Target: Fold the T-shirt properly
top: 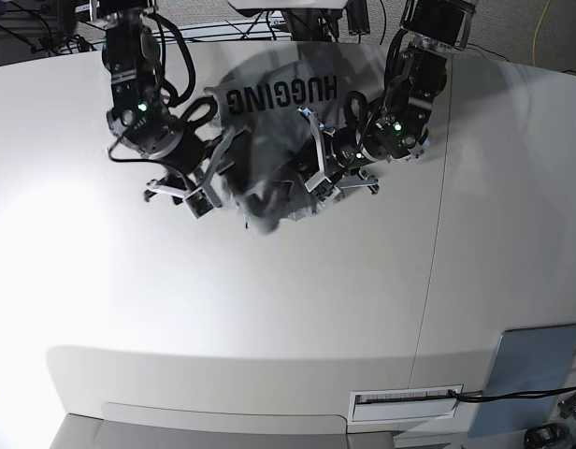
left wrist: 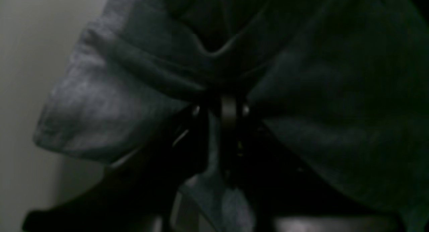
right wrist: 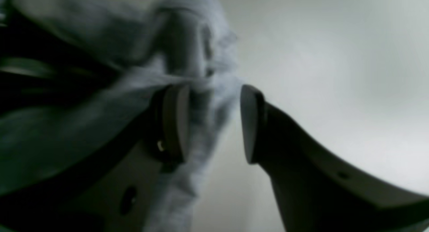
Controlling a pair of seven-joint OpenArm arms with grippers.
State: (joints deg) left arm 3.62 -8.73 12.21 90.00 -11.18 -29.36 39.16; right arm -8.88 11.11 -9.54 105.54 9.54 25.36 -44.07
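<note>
The grey T-shirt (top: 269, 98) lies crumpled at the back of the white table (top: 269, 309), with its black "HUGGING" lettering facing up and a bunched lump (top: 265, 210) pulled toward the front. My left gripper (left wrist: 228, 108) is shut on a pinch of the grey T-shirt (left wrist: 100, 118); in the base view the left gripper (top: 318, 173) sits at the cloth's right side. The jaws of my right gripper (right wrist: 212, 121) stand apart, with a fold of the T-shirt (right wrist: 197, 131) hanging between them against one pad (right wrist: 176, 121). From the base camera the right gripper (top: 213, 182) is at the cloth's left edge.
A seam (top: 436, 243) runs down the table right of the arms. A grey-blue panel (top: 536, 369) and a labelled slot (top: 405, 402) sit near the front right edge. Cables (top: 45, 37) lie behind the table.
</note>
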